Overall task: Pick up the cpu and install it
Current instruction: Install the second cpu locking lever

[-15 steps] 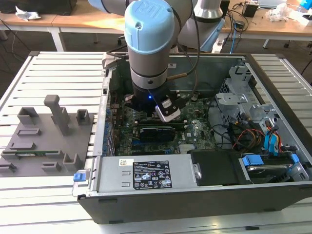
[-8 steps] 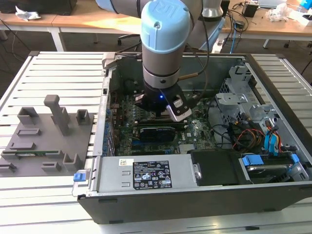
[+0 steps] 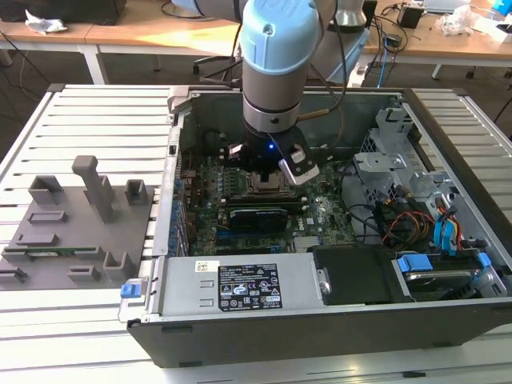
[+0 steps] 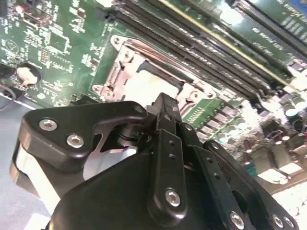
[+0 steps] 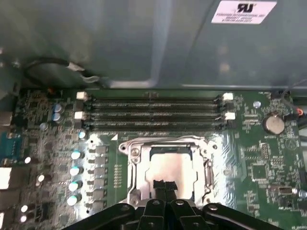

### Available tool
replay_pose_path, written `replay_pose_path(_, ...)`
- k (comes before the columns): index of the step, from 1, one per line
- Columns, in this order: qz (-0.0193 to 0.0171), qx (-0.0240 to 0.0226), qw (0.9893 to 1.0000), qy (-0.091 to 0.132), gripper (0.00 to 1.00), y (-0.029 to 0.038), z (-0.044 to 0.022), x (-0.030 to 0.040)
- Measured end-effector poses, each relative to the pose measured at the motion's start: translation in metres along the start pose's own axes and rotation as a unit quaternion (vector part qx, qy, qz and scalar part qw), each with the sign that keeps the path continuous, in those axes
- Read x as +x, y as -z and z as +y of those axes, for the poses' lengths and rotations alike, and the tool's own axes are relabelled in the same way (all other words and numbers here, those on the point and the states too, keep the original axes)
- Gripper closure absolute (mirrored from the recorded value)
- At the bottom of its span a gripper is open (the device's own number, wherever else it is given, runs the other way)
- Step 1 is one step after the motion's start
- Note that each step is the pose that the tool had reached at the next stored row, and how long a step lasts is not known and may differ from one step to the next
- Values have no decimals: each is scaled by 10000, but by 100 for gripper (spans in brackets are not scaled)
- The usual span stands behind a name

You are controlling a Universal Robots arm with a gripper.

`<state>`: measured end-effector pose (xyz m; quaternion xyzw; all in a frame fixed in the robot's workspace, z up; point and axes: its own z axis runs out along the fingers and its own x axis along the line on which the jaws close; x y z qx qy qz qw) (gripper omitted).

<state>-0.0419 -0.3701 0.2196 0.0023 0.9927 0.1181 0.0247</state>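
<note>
Scene: a computer case (image 3: 320,320) is being worked on, lying open on a slatted counter (image 3: 96,120), with the arm reaching down into it over the motherboard (image 3: 204,208).
Tool: the tool (image 5: 164,185) is being held low over the socket frame (image 5: 129,165), its fingertips (image 5: 158,184) being shown drawn together in the first wrist view, with no gap to be seen between them.
Task's thing: the cpu (image 5: 170,165) is being shown as a pale silvery square lying inside the socket frame, directly beneath the tool's tips; whether it is being touched cannot be told.
Beyond the tool: the memory slots (image 5: 153,112) are being seen just past the socket, and a coin cell (image 5: 273,123) well off to one side.
Step in hand: the seating of the cpu is judged to be under way, or just being completed, since the chip is lying in the socket and not being carried clear of it.
What is called for: a level seat in the frame is being required, with no sideways drag across the contacts below.
Also in view: a grey fixture tray (image 3: 76,232) is being left standing outside the case.
</note>
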Motion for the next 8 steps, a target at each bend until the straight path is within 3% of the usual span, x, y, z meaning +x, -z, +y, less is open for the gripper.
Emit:
replay_pose_path(2, 3, 20, 10000, -4, 89, -3, 4, -51)
replay_pose_path(8, 4, 20, 10000, -5, 89, -3, 5, -58)
